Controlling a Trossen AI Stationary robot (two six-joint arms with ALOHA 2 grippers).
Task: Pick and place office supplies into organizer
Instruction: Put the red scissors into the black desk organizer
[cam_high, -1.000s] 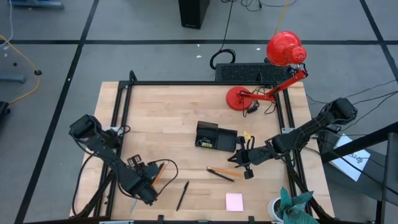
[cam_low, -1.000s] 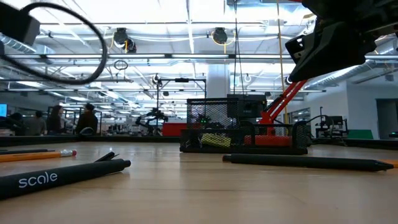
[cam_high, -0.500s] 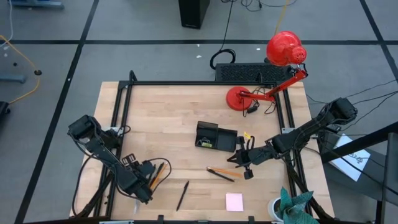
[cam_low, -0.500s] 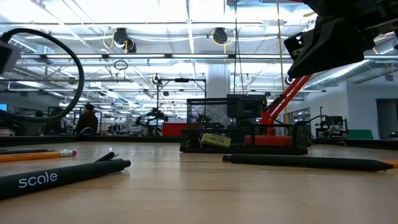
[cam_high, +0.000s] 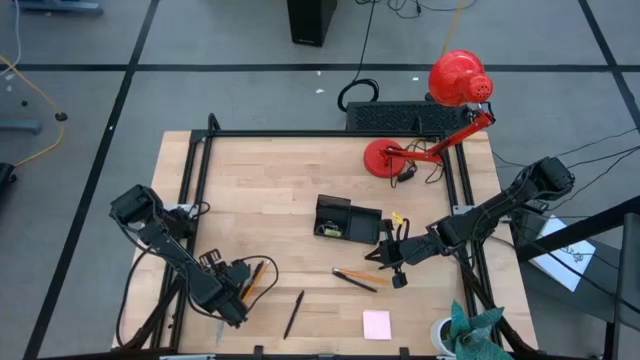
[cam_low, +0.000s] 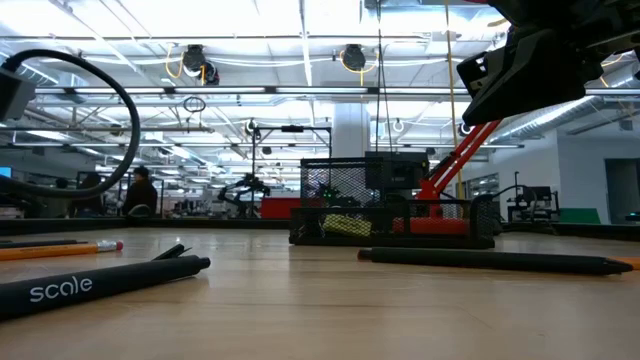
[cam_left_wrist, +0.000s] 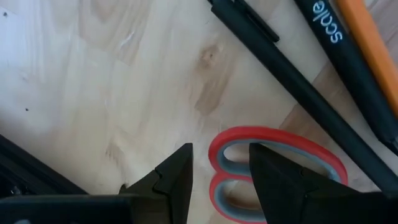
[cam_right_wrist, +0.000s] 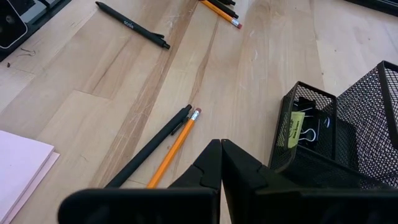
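Two jaws of the left gripper (cam_left_wrist: 219, 180) stand apart astride one red loop of the scissors (cam_left_wrist: 273, 168), lying at the bench's (cam_high: 290, 180) seven o'clock; centre before squeezing. Right gripper (cam_right_wrist: 221, 163), jaws together, waits beside the organizer (cam_high: 345, 220).

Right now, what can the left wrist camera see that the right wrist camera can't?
Only the left wrist view shows the red-handled scissors lying on the wooden table. The left gripper has its fingers apart, one on each side of a handle loop.

Only the right wrist view shows the black mesh organizer with a clip inside, the pink sticky-note pad and the shut right gripper.

Both show the table, black pens with white lettering and an orange pencil.
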